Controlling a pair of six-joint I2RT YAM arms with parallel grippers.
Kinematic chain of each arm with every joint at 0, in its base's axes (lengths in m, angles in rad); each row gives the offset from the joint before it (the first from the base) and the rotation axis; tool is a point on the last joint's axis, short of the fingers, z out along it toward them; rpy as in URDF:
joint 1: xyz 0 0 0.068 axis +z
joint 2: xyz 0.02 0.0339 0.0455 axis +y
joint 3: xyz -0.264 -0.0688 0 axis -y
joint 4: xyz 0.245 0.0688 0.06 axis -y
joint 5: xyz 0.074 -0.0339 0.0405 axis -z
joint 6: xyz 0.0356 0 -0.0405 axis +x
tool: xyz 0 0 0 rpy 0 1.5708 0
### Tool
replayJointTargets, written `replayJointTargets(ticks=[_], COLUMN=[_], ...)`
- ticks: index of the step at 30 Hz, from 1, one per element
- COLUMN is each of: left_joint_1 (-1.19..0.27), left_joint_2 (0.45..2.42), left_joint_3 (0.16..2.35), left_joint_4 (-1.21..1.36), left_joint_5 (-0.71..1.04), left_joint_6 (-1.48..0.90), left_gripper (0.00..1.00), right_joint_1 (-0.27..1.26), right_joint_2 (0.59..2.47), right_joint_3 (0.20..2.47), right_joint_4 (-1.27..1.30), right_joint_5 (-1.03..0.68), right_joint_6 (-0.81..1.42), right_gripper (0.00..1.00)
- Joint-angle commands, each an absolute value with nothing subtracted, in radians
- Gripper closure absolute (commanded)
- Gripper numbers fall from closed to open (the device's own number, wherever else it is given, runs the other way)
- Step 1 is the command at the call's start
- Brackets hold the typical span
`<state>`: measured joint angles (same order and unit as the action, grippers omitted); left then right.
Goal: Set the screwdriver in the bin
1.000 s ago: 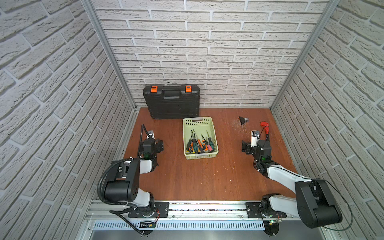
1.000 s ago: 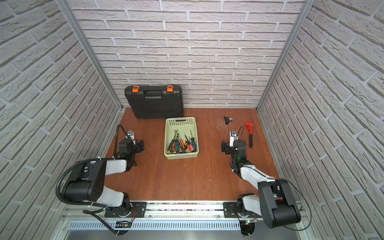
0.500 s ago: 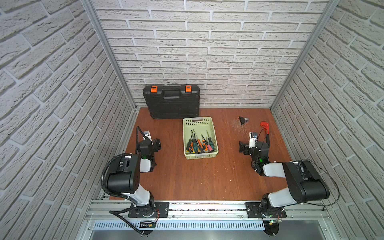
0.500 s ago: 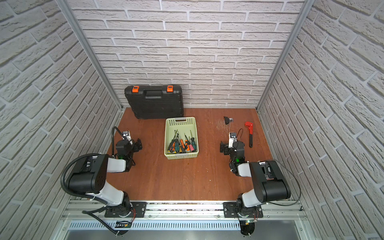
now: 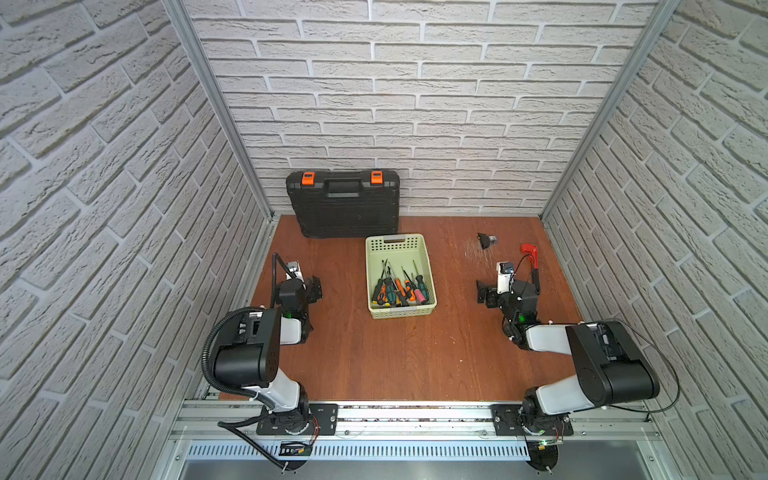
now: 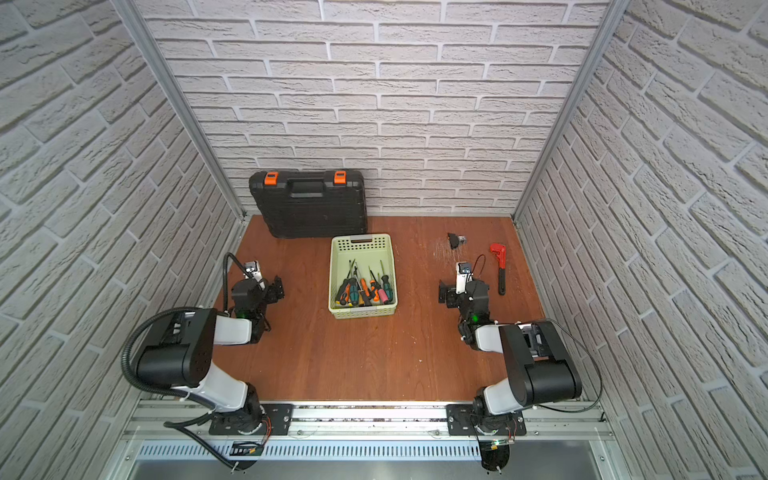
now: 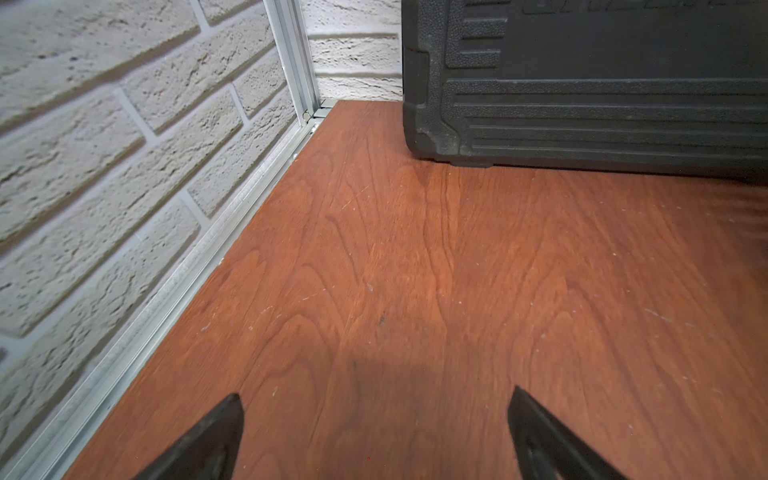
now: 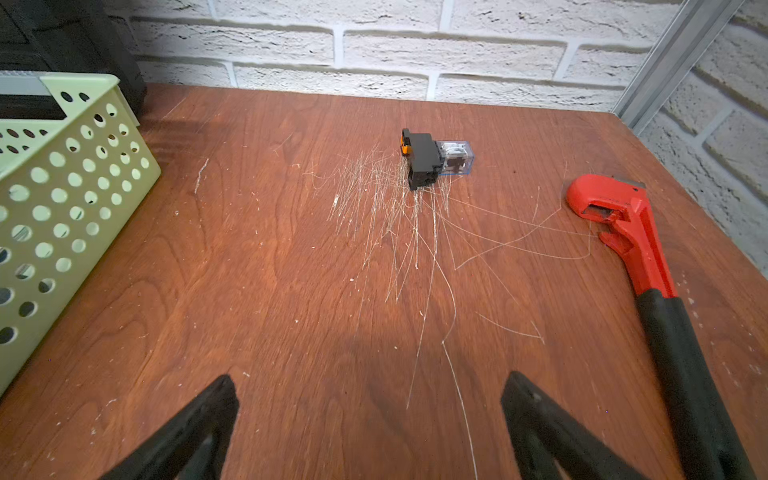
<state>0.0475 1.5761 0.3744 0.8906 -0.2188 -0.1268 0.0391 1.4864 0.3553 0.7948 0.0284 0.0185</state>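
Note:
The bin [image 5: 402, 312] [image 6: 362, 312], a pale green perforated basket, stands mid-table with several screwdrivers [image 5: 398, 289] [image 6: 365, 289] lying inside it. My left gripper [image 5: 316, 287] [image 6: 279, 287] rests low over bare wood to the left of the bin, open and empty; in the left wrist view the left gripper [image 7: 376, 399] has only table between its fingers. My right gripper [image 5: 483, 292] [image 6: 444, 292] sits low on the bin's right, also open and empty. In the right wrist view the right gripper [image 8: 370, 382] has a corner of the bin [image 8: 62, 199] beside it.
A black tool case [image 5: 343, 203] [image 7: 582, 83] with orange latches leans on the back wall behind the bin. A red pipe wrench [image 5: 532, 259] [image 8: 648, 266] and a small black-and-clear relay [image 5: 484, 240] [image 8: 432, 160] lie at the back right. Brick walls close three sides.
Both arms have shifted slightly, the right elbow most. The grippers stayed low at the table's sides, and the right jaws widened slightly.

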Motion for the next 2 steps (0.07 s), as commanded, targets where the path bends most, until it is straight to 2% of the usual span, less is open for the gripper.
replayJointTargets(ticks=[1,2], left_joint_1=[0.046,0.045], left_joint_2=[1.574,1.574], left_joint_3=[0.371,0.370], left_joint_4=[0.952,0.951], left_joint_5=[-0.212,-0.212], left_joint_6=[-0.125,-0.126], left_gripper=[0.02,0.02], right_joint_1=[0.037,0.037], right_joint_2=[1.464,1.463], right_joint_3=[0.364,0.364], right_joint_4=[0.813,0.813], right_joint_5=[0.022,0.023], right_joint_6=[0.015,0.014], right_gripper=[0.00,0.00])
